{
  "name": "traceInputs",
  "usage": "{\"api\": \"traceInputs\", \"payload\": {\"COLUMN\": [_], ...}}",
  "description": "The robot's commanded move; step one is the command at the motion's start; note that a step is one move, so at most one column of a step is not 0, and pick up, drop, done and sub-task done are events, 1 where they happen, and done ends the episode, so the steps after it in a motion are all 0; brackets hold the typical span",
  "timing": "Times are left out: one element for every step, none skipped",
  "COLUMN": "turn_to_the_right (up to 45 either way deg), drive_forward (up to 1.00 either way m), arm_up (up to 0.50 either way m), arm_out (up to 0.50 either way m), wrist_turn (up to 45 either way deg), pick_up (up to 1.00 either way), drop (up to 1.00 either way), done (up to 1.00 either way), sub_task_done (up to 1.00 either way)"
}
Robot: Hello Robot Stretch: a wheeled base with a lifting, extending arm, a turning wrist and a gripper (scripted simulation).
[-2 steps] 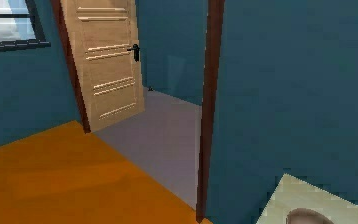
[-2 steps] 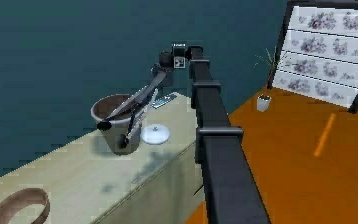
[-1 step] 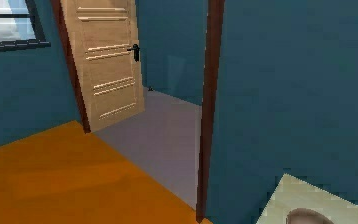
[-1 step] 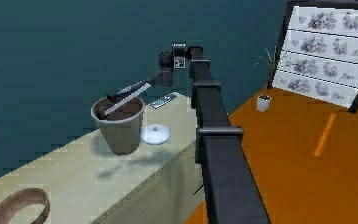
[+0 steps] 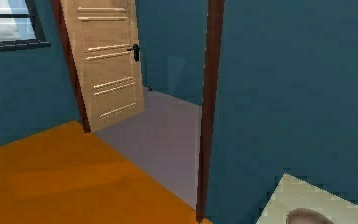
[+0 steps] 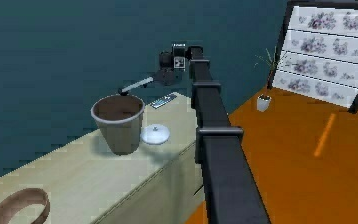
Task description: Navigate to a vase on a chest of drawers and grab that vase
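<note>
A grey tapered vase (image 6: 119, 128) with a dark brown inside stands on the pale top of a chest of drawers (image 6: 92, 180) in the arm side view. The dark arm (image 6: 215, 130) rises from the bottom edge to the two white marked squares. Left of them the gripper (image 6: 133, 87) reaches its thin fingers (image 6: 139, 84) toward the vase's rim. I cannot tell whether it touches the vase or holds anything. The corner of the pale top (image 5: 317, 200) also appears at the forward view's bottom right.
On the chest top lie a small white dish (image 6: 155, 135), a flat dark-edged slab (image 6: 165, 100) and a brown ring-shaped bowl (image 6: 22, 207). A potted plant (image 6: 264, 98) and a framed picture (image 6: 327, 50) stand on the orange floor. Ahead, an open wooden door (image 5: 107, 55) and a doorway with a dark post (image 5: 209, 100).
</note>
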Motion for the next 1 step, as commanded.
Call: {"api": "traceInputs", "payload": {"turn_to_the_right": [0.0], "drive_forward": [0.00], "arm_up": [0.00], "arm_out": [0.00], "wrist_turn": [24.0], "pick_up": [0.00], "drop": [0.00], "done": [0.00], "sub_task_done": [0.00]}}
